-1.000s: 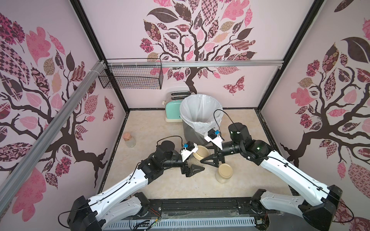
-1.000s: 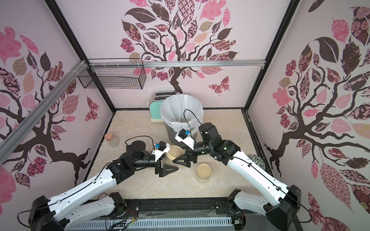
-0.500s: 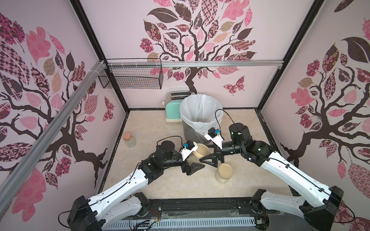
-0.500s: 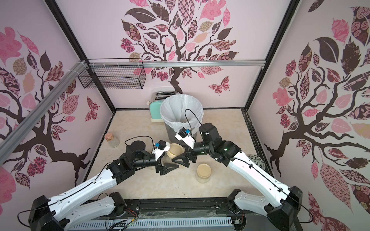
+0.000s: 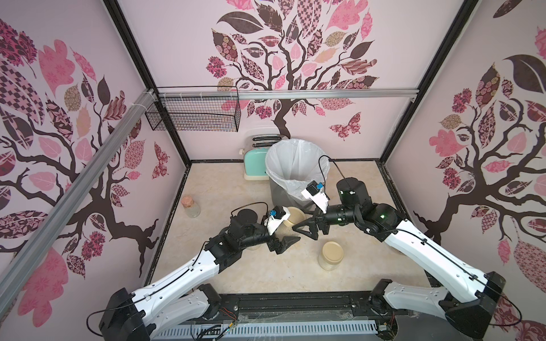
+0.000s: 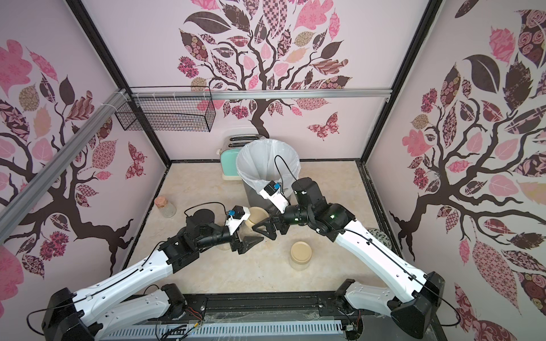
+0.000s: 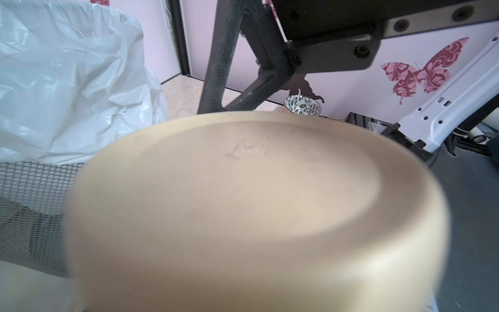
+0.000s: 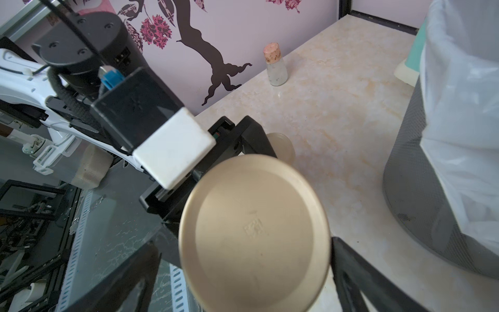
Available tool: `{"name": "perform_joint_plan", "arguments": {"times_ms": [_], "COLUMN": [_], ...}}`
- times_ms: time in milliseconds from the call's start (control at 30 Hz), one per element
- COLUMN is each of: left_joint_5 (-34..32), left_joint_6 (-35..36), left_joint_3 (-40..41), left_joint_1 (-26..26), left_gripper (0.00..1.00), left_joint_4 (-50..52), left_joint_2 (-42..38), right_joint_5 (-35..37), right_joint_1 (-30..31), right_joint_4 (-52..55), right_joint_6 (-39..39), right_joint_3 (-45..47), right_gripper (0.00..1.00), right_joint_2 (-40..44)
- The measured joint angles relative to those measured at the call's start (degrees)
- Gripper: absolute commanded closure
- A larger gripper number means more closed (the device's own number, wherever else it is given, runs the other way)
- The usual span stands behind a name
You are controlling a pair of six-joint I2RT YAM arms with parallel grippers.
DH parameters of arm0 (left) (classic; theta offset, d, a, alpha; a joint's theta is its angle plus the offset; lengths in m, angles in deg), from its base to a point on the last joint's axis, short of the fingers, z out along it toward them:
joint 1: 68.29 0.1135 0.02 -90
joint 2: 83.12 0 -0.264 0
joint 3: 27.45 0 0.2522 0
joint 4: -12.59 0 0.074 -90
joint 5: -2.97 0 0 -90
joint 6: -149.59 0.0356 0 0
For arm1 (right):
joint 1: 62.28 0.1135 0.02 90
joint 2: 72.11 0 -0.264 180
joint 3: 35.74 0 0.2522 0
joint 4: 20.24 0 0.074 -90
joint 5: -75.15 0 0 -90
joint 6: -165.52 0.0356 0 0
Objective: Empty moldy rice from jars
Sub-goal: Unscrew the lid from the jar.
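Three glass jars, two with beige lids, are in view. One jar [image 5: 295, 216] is between both grippers, in front of the bin; its lid fills the left wrist view [image 7: 243, 202]. My left gripper [image 5: 285, 234] is shut on this jar's body, with its jaws hidden under the lid. My right gripper [image 8: 244, 240] is open, and its fingers [image 8: 351, 272] flank the lid [image 8: 253, 232] without touching it. A second jar [image 5: 331, 255] stands alone, closed, near the front. A third jar [image 8: 282, 147] sits partly under the left arm. The moldy rice is hidden under the lids.
A mesh bin with a white liner [image 5: 297, 165] stands just behind the grippers, with a mint toaster [image 5: 254, 165] beside it. A cork-topped bottle [image 5: 190, 206] stands by the left wall. A black-and-white patterned dish [image 6: 379, 237] is by the right wall. A wire basket [image 5: 195, 113] hangs high at the back left.
The right gripper's jaws have spread slightly wider off the lid. Both grippers and the held jar have shifted a little toward the bin.
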Motion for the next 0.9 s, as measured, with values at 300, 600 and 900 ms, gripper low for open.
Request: {"name": "perform_joint_plan", "arguments": {"times_ms": [300,600,900], "left_joint_5": [-3.43,-3.61,-3.54], "left_joint_6": [0.09,0.09,0.09], "left_joint_3": [0.74,0.74,0.74], "left_joint_1": [0.02,0.02,0.00], "left_gripper": [0.36,0.36,0.36], "left_joint_4": [-0.44,-0.46,-0.59], "left_joint_2": [0.35,0.85,1.44], "right_joint_5": [3.28,6.67,7.52], "right_joint_1": [0.35,0.96,1.57], "right_joint_4": [1.29,3.15,2.91], "right_joint_6": [3.98,5.14,5.57], "right_joint_3": [-3.50,-4.50,-4.50], "right_gripper": [0.01,0.01,0.01], "right_joint_2": [-1.57,-3.85,-4.09]}}
